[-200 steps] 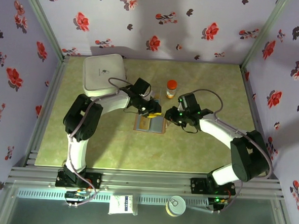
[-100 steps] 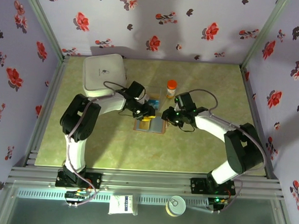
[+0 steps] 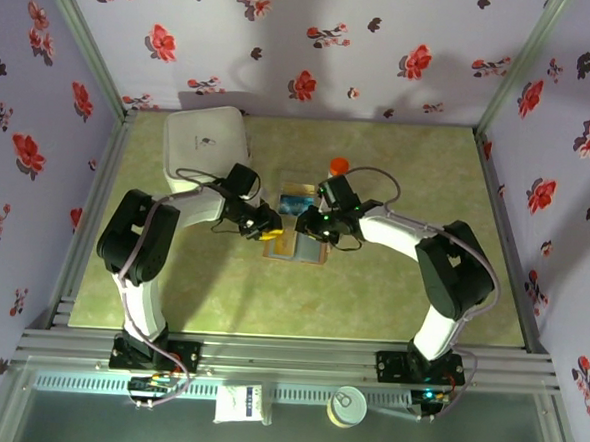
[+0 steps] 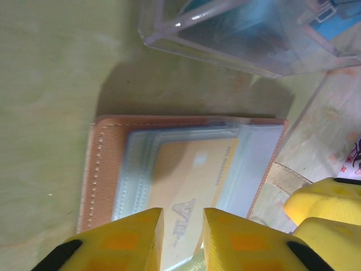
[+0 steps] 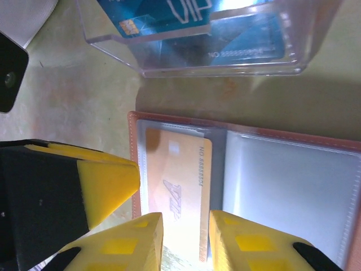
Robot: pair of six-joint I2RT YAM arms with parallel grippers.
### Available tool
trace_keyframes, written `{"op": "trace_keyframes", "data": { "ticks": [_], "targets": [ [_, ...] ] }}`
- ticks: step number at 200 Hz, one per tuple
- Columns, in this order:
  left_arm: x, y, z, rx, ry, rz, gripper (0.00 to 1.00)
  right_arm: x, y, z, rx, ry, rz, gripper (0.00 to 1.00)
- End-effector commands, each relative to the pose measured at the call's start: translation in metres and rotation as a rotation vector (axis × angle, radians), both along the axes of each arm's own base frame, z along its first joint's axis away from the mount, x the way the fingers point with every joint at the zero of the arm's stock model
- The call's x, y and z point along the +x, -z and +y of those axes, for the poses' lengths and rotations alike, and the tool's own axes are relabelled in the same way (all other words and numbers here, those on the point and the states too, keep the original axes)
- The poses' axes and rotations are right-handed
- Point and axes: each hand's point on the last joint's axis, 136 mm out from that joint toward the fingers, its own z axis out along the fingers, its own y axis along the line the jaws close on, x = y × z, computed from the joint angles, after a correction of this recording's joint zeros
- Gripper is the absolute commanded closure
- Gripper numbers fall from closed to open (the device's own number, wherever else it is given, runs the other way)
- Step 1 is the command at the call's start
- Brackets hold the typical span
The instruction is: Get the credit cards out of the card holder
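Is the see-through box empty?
No, teal-blue credit cards lie inside the clear box, seen through its walls.

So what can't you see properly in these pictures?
- Left wrist view: the left tool hides the tan card's near edge, so a pinch can't be told.
- Right wrist view: the card holder's right panel is cut off by the frame edge.
- Top view: the arms cover the card holder; card print is too small.
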Motion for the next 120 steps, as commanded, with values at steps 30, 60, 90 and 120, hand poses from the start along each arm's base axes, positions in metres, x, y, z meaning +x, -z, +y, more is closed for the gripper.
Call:
{"op": "trace_keyframes", "data": {
  "ticks": [30, 60, 90, 120],
  "targets": [
    [-0.005, 0.008, 0.011, 0.015, 0.022, -0.010, 0.82, 0.003, 0.005, 0.020, 0.019, -0.024, 0.032, 0.72],
    [-0.007, 0.017, 0.015, 0.023, 0.019, 0.007, 0.86, 0.001, 0.012, 0.025, 0.019, -0.035, 0.053, 0.72],
    [-0.010, 0.023, 0.018, 0.029, 0.019, 0.017, 0.91, -0.001, 0.018, 0.027, 0.013, -0.037, 0.067, 0.72],
    [-0.012, 0.027, 0.021, 0.036, 0.020, 0.029, 0.92, -0.003, 0.023, 0.029, 0.011, -0.038, 0.078, 0.72]
  ]
}}
